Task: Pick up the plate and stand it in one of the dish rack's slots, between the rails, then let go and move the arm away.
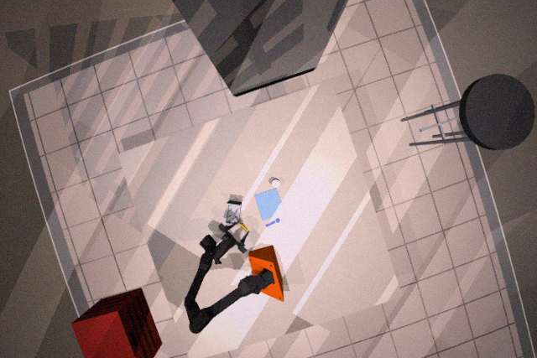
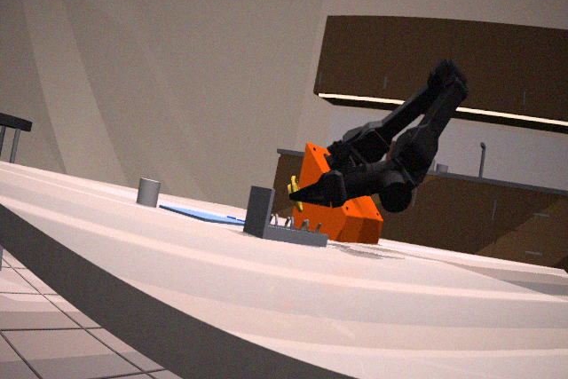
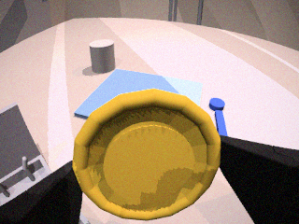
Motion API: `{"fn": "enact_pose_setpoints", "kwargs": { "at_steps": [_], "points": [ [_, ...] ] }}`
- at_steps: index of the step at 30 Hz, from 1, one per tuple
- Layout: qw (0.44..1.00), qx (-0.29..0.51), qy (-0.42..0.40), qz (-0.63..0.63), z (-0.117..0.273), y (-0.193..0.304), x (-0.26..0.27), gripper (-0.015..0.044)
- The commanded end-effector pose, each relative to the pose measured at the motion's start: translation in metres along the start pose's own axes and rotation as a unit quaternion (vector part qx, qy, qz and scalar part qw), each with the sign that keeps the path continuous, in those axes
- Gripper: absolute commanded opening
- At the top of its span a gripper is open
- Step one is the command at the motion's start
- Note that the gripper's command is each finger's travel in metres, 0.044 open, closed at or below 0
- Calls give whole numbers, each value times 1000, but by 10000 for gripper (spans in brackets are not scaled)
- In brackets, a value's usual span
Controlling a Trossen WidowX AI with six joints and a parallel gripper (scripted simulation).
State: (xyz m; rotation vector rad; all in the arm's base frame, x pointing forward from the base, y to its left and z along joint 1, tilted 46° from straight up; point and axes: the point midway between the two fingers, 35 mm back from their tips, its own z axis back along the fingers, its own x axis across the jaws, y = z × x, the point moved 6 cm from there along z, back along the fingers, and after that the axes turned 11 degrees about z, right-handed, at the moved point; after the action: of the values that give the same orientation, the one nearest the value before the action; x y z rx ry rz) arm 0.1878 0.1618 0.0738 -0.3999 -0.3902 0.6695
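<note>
My gripper point(image 1: 239, 231) point(image 2: 298, 194) point(image 3: 147, 158) is shut on the yellow plate point(image 1: 244, 226) point(image 2: 293, 190) point(image 3: 148, 152), with a finger on each side of its rim. The plate stands on edge, its inner face toward the wrist camera. It hangs in the air beside the grey dish rack point(image 1: 232, 211) point(image 2: 287, 231) point(image 3: 18, 149), just off the rack's low end. The rack's rails also show at the bottom of the wrist view. The rack's slots hold nothing.
A light blue mat point(image 1: 268, 203) point(image 2: 201, 214) point(image 3: 127, 90), a blue spoon point(image 1: 272, 222) point(image 3: 219, 112) and a grey cup point(image 1: 274, 181) point(image 2: 147, 192) point(image 3: 103, 56) lie beyond the rack. The orange base block point(image 1: 268, 269) point(image 2: 353, 223) stands close behind. A red crate point(image 1: 114, 328) and a stool point(image 1: 496, 111) stand on the floor.
</note>
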Motion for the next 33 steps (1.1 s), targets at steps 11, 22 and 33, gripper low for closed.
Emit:
{"fn": "enact_pose_setpoints", "kwargs": {
  "at_steps": [11, 22, 33],
  "points": [
    [988, -107, -109, 32, 12, 27, 0, 0],
    [961, -176, -209, 37, 29, 48, -5, 0],
    [935, -214, -280, 31, 43, 60, -12, 0]
  ]
}}
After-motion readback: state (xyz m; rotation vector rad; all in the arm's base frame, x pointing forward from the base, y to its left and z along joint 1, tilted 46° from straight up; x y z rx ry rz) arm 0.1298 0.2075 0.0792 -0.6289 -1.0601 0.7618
